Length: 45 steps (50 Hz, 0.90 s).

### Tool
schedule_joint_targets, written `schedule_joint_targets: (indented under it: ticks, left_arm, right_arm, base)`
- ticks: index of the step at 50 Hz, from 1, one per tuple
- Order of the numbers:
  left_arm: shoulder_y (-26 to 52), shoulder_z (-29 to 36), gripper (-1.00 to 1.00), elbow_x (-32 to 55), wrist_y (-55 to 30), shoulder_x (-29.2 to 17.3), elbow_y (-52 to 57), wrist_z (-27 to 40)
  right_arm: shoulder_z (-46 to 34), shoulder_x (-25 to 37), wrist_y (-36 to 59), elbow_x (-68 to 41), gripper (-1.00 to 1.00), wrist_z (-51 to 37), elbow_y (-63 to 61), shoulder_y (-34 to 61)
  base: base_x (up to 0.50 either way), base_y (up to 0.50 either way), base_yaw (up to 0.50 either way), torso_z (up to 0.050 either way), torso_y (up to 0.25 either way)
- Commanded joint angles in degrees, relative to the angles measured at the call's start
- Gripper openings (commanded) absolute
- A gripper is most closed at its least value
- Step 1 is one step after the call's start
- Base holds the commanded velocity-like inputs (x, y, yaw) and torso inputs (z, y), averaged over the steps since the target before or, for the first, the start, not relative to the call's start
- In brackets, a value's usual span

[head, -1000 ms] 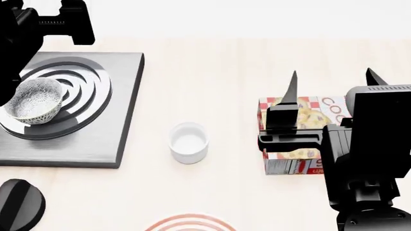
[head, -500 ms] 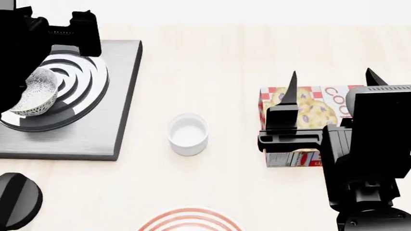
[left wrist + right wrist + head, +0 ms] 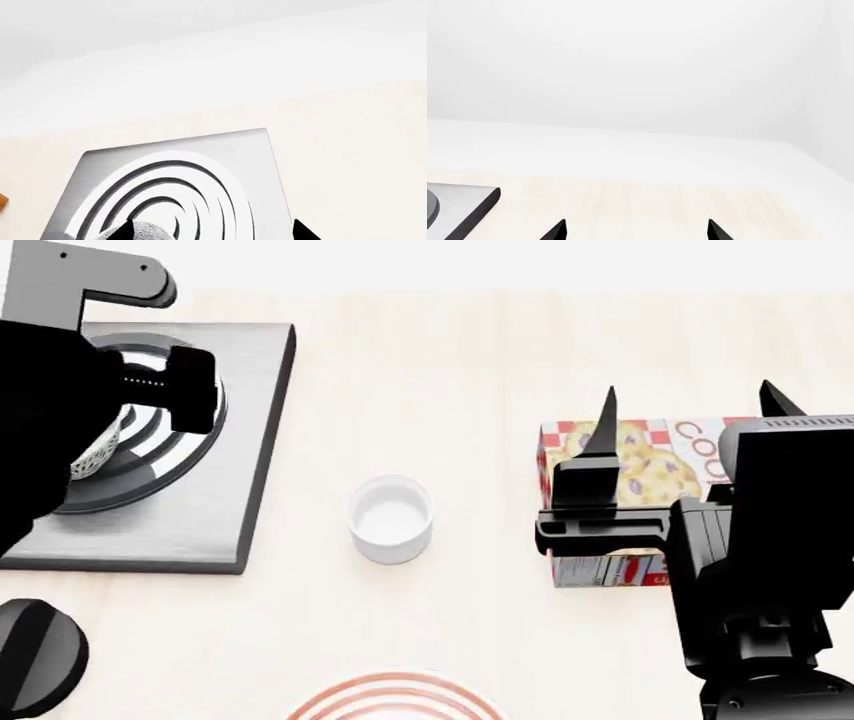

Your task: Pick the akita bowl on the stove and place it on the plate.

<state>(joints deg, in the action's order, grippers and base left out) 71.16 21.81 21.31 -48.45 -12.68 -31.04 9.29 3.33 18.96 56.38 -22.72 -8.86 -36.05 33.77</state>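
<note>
Where white wall ends, pale wooden table (image 3: 441,390) bears stove (image 3: 247,440).

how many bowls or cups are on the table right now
2. The akita bowl sits on the stove, mostly hidden under the left arm. The white cup stands on bare table between stove and cookie box. Others may be hidden or out of frame.

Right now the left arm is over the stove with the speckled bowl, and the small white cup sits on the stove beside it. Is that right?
Not quite. The white cup is not on the stove; in the head view it stands on the bare table to the stove's right. The rest holds: the left arm covers most of the speckled bowl on the stove.
</note>
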Motion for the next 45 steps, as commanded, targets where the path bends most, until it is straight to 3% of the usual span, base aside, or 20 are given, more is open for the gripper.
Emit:
schedule_joint_targets:
  ticks: [1, 45]
  left_arm:
    - [-1.8, 1.8, 1.00, -1.2, -0.8, -0.6, -0.3, 1.0]
    - [-4.7, 4.1, 1.00, -3.2, 0.6, -2.0, -4.0, 2.7]
  right_arm:
    - [0.1, 0.1, 0.7, -0.5, 1.00, -0.4, -0.5, 0.2]
    - [-0.4, 0.6, -0.6, -1.1, 1.00, -0.9, 0.2, -0.2]
  base:
    - [0.00, 0.00, 0.00, 0.000, 0.000]
    - [0.00, 0.00, 0.00, 0.000, 0.000]
